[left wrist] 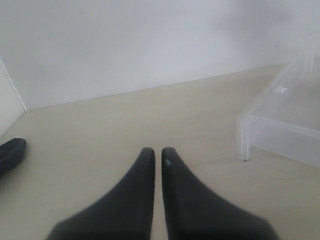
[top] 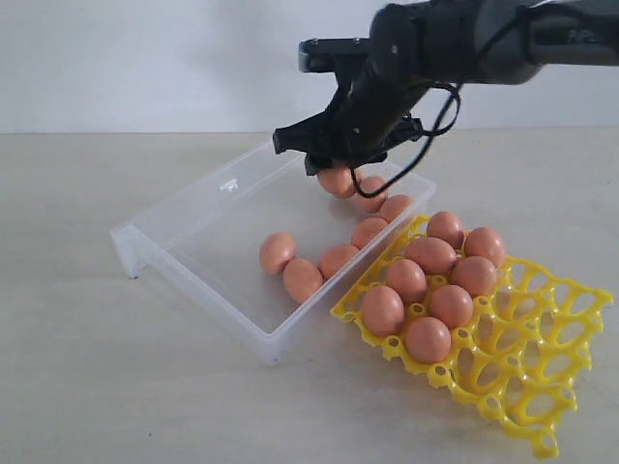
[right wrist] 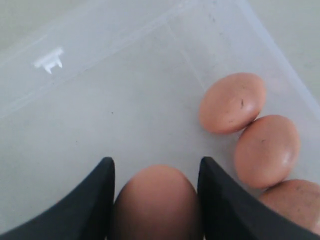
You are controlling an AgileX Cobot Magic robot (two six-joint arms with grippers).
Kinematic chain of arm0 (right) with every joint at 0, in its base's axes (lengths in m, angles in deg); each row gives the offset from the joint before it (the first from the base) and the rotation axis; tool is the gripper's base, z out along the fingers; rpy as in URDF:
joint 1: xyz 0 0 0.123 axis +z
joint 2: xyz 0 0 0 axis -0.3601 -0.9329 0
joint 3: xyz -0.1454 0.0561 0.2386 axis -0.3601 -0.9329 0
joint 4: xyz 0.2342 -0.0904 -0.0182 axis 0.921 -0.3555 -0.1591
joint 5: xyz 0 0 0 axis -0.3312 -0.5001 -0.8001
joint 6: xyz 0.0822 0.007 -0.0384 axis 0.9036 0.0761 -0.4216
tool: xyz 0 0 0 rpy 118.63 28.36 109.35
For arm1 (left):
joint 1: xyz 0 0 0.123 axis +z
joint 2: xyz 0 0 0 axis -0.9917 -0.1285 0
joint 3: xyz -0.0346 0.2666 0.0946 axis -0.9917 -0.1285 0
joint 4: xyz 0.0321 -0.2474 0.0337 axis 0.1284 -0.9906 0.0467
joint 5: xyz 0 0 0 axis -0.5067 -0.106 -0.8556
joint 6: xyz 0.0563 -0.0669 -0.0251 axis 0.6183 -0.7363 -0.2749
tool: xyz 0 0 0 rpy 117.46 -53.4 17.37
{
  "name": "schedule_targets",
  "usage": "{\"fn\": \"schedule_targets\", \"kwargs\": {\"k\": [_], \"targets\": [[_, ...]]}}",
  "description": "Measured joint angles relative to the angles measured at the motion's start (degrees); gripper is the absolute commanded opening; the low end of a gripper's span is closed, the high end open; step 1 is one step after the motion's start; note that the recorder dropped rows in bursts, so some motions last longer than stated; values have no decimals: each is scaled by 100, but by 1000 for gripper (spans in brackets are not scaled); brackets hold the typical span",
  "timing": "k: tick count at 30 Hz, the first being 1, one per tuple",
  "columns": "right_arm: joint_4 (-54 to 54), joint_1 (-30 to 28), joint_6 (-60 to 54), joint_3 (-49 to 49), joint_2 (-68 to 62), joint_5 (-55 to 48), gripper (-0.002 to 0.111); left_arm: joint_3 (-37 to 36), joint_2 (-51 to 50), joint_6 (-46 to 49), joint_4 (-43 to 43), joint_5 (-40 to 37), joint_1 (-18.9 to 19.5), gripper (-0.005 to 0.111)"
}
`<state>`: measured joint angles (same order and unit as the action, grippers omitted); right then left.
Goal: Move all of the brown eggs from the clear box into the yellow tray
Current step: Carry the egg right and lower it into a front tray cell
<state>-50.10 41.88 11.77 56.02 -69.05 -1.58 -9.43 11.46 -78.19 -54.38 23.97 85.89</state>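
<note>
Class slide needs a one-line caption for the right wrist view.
Right gripper shut on one brown egg over the clear box, three loose eggs lying alongside.

Smooth matt eggs (top: 383, 309); frosted clear plastic box (top: 193, 232); glossy plastic tray (top: 542, 367).

Had plain white wall (top: 145, 58) at back, meeting pale beige tabletop (top: 87, 387) in straight seam across ext. view. Looked matte & smooth, w/ faint specks. Was lit soft & even, shadows weak. In left wrist view, joined 2nd white panel (left wrist: 6, 100) at a corner.
</note>
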Motion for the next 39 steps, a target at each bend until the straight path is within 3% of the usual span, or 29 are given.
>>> {"fn": "schedule_targets", "kwargs": {"k": [6,9,14,17,20,22,25,28,30,33,37,39], "targets": [[-64,-25,39,-3213,1834,4115,0,0,0,0,0,0,0,4],[376,-105,16,-4474,2514,5481,0,0,0,0,0,0,0,4],[1996,-290,21,-6064,3510,6236,0,0,0,0,0,0,0,4],[1764,-303,80,-6825,3979,6297,0,0,0,0,0,0,0,4],[451,-303,437,-7314,4392,6234,0,0,0,0,0,0,0,4],[-1464,-303,1454,-7410,4711,6124,0,0,0,0,0,0,0,4],[-4562,-303,3839,-7410,5092,6206,0,0,0,0,0,0,0,4],[-6280,-317,5124,-7422,5135,6189,0,0,0,0,0,0,0,4],[-6785,-733,5465,-7422,5123,6275,0,0,0,0,0,0,0,4],[-6875,-2030,5596,-7309,5072,7068,0,0,0,0,0,0,0,4],[-7493,-4160,6412,-6701,4489,9200,0,0,0,0,0,0,0,4],[-8378,-4611,7024,-6457,4225,9708,0,0,0,0,0,0,0,4]]}}
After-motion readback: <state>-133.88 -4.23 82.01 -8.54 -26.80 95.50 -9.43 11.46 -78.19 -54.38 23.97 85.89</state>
